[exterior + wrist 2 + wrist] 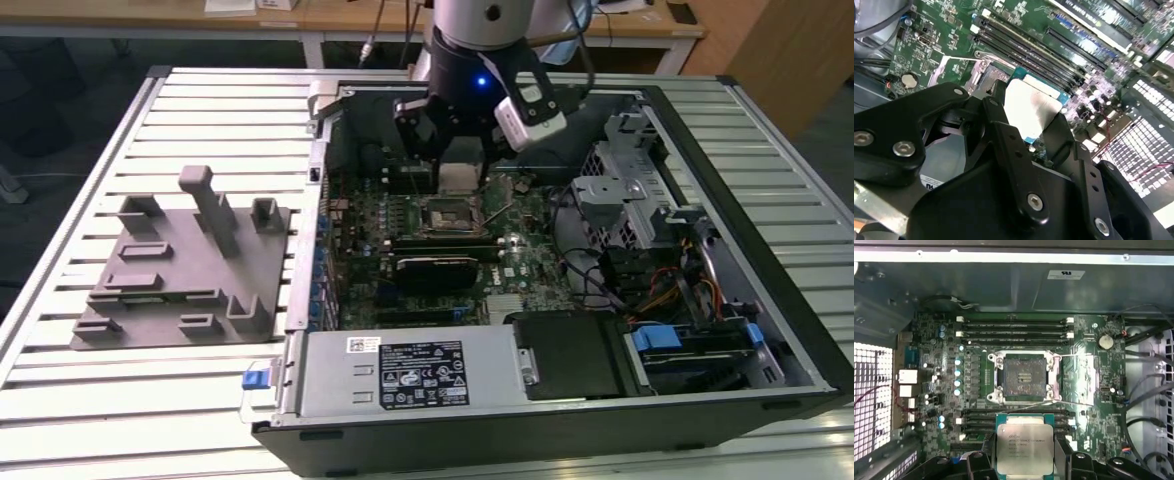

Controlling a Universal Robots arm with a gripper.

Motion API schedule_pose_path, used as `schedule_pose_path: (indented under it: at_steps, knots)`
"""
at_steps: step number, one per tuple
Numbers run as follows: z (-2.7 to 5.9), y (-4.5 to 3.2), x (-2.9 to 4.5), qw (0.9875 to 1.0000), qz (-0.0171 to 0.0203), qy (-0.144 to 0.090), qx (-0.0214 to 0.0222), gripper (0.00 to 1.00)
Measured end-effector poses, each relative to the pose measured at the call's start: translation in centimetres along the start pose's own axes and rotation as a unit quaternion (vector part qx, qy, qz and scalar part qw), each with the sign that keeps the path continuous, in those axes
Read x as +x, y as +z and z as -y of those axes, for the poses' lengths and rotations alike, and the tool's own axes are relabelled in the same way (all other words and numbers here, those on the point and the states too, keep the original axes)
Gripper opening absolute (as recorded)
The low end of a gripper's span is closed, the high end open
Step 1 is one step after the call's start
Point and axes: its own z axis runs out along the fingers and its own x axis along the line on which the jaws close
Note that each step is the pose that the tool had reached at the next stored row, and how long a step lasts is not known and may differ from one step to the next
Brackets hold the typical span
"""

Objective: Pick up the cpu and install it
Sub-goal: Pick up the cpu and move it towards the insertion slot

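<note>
Clamping the cpu (pixel 1024 446), hand (pixel 1025 462) half cropped

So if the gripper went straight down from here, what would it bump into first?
The cpu it holds would touch before the gripper itself. It would likely land on the motherboard, at the open socket or the memory slots beside it; depth is unclear.

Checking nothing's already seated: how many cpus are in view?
1. The cpu is clamped in the gripper over the motherboard; the open socket holds none.
</note>
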Motion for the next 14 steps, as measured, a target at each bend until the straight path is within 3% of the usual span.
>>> schedule_pose_path:
  at_steps: [14]
  knots:
    - [-2.7,1.89,-0.3,1.0,-0.0043,0.0,-0.0001,0.54]
